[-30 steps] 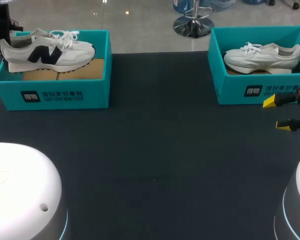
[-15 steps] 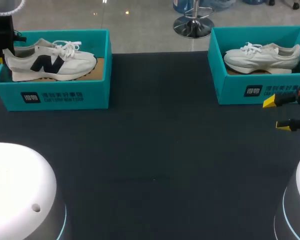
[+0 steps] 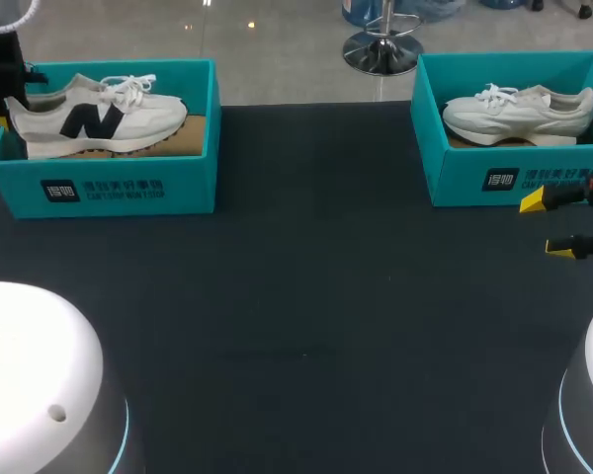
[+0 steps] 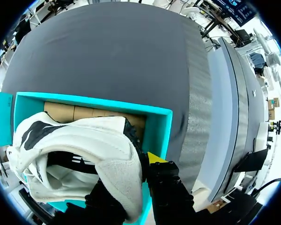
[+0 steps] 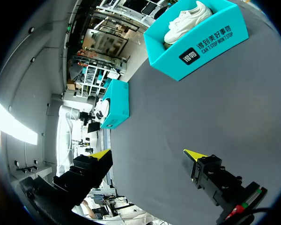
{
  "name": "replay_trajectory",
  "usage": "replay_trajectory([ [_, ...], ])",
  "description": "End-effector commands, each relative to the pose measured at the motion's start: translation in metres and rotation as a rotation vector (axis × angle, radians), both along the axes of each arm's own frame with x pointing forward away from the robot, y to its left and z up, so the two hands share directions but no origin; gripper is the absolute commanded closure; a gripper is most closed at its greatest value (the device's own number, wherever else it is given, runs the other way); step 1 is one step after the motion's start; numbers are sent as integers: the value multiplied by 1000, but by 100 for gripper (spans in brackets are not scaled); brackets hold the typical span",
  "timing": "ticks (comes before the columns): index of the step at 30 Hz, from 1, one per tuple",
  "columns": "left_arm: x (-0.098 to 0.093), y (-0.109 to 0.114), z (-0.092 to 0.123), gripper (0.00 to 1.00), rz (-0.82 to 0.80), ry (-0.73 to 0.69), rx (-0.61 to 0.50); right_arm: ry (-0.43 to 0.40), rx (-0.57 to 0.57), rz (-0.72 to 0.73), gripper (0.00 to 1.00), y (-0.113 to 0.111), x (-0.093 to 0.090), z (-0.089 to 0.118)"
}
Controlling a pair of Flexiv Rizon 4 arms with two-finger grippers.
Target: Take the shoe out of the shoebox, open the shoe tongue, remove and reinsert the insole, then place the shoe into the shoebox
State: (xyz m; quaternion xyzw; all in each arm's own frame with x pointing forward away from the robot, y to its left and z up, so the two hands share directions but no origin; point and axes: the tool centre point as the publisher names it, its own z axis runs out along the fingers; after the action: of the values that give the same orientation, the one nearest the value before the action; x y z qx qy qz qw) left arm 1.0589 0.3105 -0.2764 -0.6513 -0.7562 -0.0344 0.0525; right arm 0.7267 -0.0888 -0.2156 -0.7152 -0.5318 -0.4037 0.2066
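A white shoe with a dark logo (image 3: 94,117) sits low in the left teal shoebox (image 3: 128,188), toe pointing toward the table's middle. My left gripper (image 3: 7,103) is at the box's far left end, shut on the shoe's heel. In the left wrist view the heel collar (image 4: 117,173) is pinched between the fingers of the left gripper (image 4: 131,169), over the shoebox (image 4: 157,129); one yellow tip shows outside the heel. My right gripper (image 3: 549,225) hangs open and empty in front of the right shoebox (image 3: 504,178); in its own view the right gripper (image 5: 147,153) has only table ahead.
A second white shoe (image 3: 519,114) lies in the right teal shoebox, also seen as the shoe (image 5: 187,16) in the box (image 5: 199,47) from the right wrist. Brown cardboard (image 3: 183,133) lines the left box. Dark tabletop (image 3: 306,296) spans between the boxes.
The left gripper has lowered the shoe from above the rim down into the left shoebox. The right arm has not moved.
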Motion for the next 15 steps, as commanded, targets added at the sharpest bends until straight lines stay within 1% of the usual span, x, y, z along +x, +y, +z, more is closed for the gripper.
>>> replay_trajectory([
  [1, 3, -1, 2, 100, -30, -7, 12, 2, -4, -2, 0, 1, -1, 0],
  [6, 5, -7, -8, 100, -74, -49, 33, 2, -4, -2, 0, 1, -1, 0],
  [8, 6, -9, -13, 100, -80, -54, 17, 2, -4, -2, 0, 1, -1, 0],
  [11, 5, -11, -22, 100, -72, -80, 28, 2, -4, -2, 0, 1, -1, 0],
  [15, 8, -11, -31, 100, -70, -78, 5, 2, -4, -2, 0, 1, -1, 0],
])
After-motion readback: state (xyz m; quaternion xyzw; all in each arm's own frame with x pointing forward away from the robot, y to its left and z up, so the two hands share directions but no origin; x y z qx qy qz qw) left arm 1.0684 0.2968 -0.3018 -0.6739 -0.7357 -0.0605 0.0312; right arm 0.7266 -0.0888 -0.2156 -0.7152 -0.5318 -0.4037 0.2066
